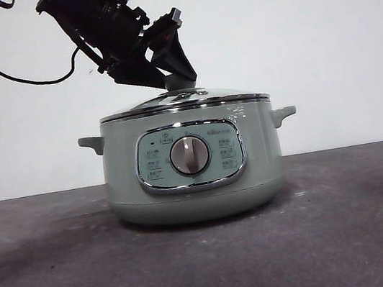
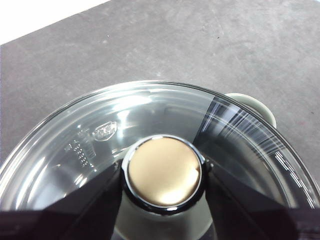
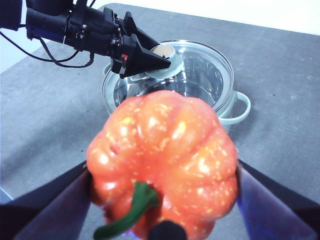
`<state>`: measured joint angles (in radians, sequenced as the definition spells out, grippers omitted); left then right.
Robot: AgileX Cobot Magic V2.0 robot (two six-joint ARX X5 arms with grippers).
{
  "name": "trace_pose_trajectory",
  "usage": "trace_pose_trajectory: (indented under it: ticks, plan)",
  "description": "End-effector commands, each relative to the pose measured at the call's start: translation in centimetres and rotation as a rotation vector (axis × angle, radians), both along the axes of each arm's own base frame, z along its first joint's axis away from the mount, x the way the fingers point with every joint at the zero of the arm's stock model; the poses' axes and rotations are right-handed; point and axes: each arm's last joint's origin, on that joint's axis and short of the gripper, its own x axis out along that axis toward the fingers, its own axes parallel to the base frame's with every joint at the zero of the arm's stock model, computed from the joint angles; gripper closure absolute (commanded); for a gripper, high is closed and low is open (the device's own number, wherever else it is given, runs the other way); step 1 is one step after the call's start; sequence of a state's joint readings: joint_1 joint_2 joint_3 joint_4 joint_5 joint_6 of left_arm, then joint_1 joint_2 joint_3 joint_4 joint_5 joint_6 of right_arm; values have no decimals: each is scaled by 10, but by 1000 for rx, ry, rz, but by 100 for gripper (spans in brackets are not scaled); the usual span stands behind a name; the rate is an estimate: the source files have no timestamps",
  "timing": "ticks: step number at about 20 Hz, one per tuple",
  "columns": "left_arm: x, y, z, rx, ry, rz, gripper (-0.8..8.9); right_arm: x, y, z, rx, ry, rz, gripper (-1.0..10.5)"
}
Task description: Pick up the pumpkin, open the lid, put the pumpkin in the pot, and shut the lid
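Dark grey felt-like tabletop [image 1: 67, 279] runs back to a plain white wall [image 1: 321, 43], and on it stands the sage-green pot [image 1: 193, 165], its chrome-framed panel and silver dial [image 1: 190, 155] facing the front camera. On the pot sits the glass lid [image 2: 100, 130], still closed, its chrome rim flush with the pot's top edge. From the upper left of the front view the left gripper [image 1: 180, 80] slants down onto the lid's knob [image 2: 164, 171] — in the left wrist view a black jaw presses against each side of the knob, clamped on it. Held apart from the pot, the right gripper [image 3: 162, 185] has its two jaws closed on the flanks of the orange-red pumpkin [image 3: 162, 165], whose green stem [image 3: 130, 210] curls toward the wrist camera.
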<state>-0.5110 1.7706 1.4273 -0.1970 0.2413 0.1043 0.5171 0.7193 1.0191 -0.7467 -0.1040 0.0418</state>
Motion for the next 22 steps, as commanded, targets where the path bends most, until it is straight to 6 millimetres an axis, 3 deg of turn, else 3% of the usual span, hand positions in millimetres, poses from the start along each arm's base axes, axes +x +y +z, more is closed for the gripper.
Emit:
trace_pose_trajectory:
  ticks: [1, 8, 14, 17, 22]
  plan:
    - [0, -3, 0, -16, -13, -18, 822, 0, 0, 1, 13, -5, -3, 957]
    - [-8, 3, 27, -59, -98, 3, 822, 0, 0, 1, 12, -4, -4, 957]
    - [-23, 23, 60, -88, -162, 37, 822, 3, 2, 1, 11, -3, -5, 958]
    - [-46, 44, 90, -97, -200, 76, 822, 17, 10, -3, 0, 15, -4, 958]
    - [-106, 86, 140, -117, -254, 114, 822, 65, 39, -13, 11, 34, 42, 958]
